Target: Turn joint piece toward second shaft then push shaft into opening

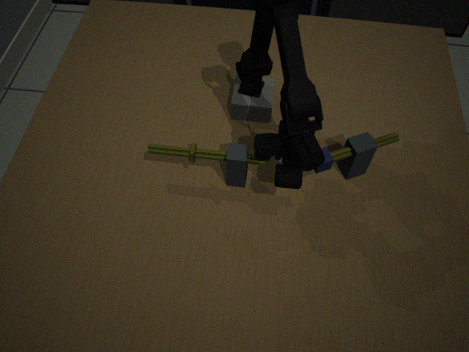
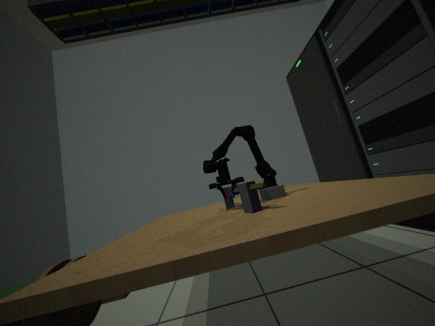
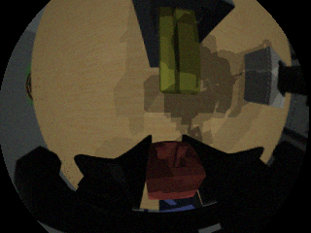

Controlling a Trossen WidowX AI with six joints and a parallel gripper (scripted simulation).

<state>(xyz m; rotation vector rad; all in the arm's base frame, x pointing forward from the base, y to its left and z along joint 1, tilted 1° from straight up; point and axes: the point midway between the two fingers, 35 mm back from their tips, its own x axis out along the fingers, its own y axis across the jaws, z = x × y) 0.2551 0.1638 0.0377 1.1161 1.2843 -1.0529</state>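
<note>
The gripper (image 3: 166,144) is shut on the red joint piece (image 3: 176,181) (image 2: 225,192), with a finger on either side. The red piece's open end faces the second shaft, roughly in line with it in the wrist view. The blue hinge part (image 1: 324,160) (image 2: 230,191) joins it to the first shaft (image 1: 387,139) in the right block (image 1: 358,154) (image 2: 250,200). The second shaft (image 1: 170,150) (image 3: 179,58), olive yellow with a collar (image 1: 193,152), passes through the left block (image 1: 237,166). Its near end stands apart from the red piece. In the top view, the arm hides the red piece.
The arm's base stands on a grey block (image 1: 251,109) (image 2: 273,193) (image 3: 258,80) behind the shafts. The wooden table (image 1: 212,265) (image 2: 211,231) bears everything. Its back edge shows at the top of the top view, with dark racks beyond.
</note>
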